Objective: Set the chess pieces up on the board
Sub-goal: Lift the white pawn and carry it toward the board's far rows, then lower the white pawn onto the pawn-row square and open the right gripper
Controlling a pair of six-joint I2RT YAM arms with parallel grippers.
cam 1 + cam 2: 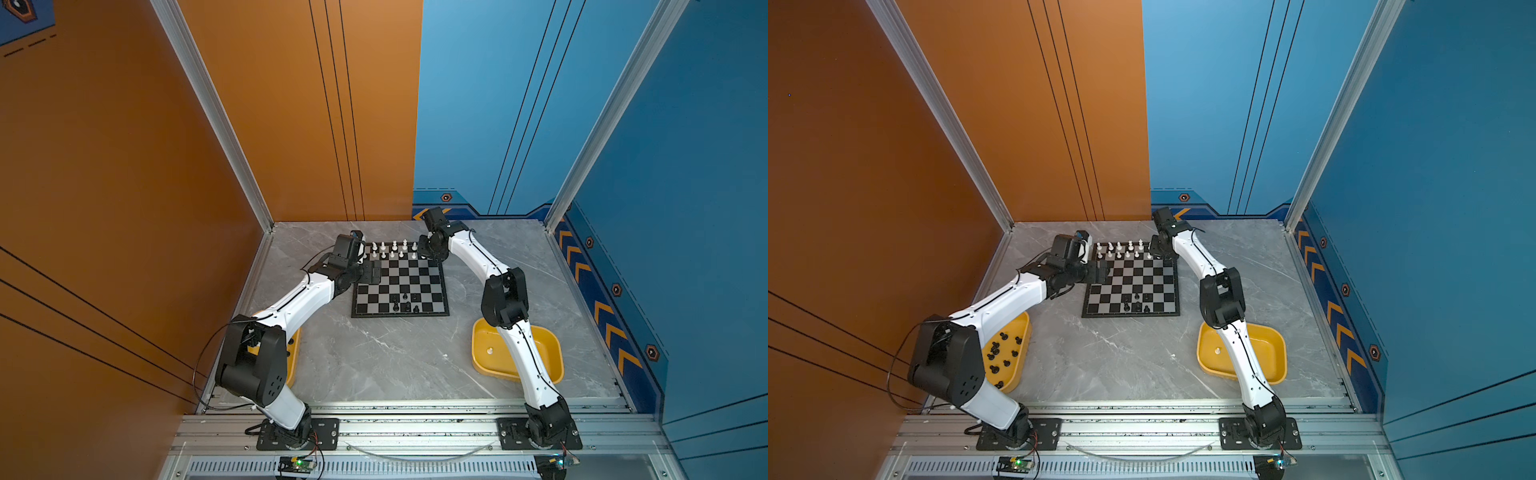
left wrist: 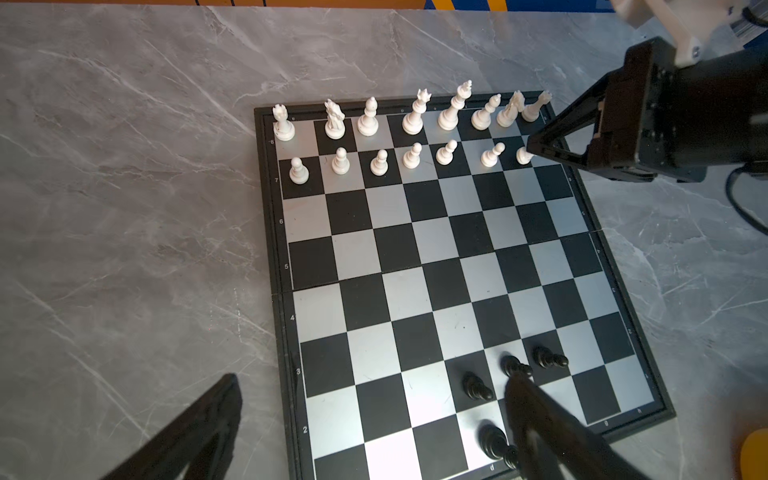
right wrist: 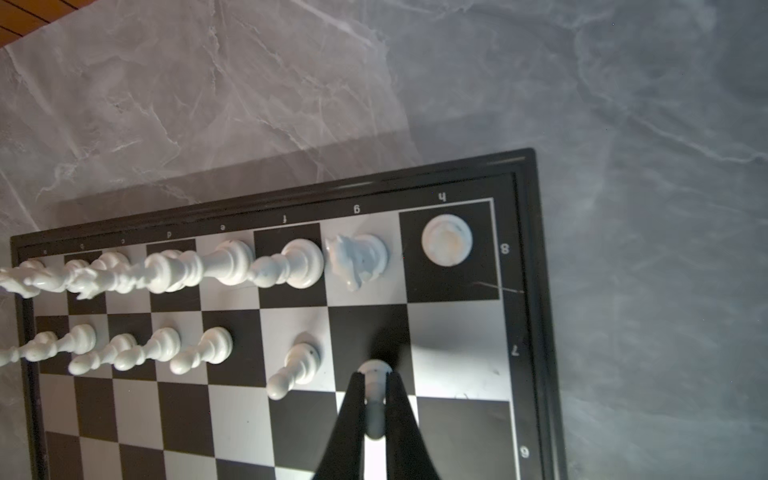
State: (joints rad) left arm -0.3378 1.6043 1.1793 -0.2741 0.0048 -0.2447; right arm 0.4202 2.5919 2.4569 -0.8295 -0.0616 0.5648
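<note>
the right gripper (image 3: 374,375) is pinching a white pawn (image 3: 374,409) between its two black fingers, over a black square in the second row of the board (image 1: 409,276). i cannot tell if the pawn is touching the square. six other white pawns (image 2: 379,162) are standing in that row. the big white pieces (image 2: 412,114) are standing in the row behind, at the far edge. some black pieces (image 1: 396,307) are standing close together by the near edge. the left gripper (image 2: 372,378) is hanging over the board's left side, fingers spread wide, holding nothing. the board is lying flat on the grey table (image 1: 374,357). the left yellow tray (image 1: 1029,336) is holding other black pieces (image 1: 994,347). the right yellow tray (image 1: 1266,349) is holding one white piece (image 1: 1217,351).
</note>
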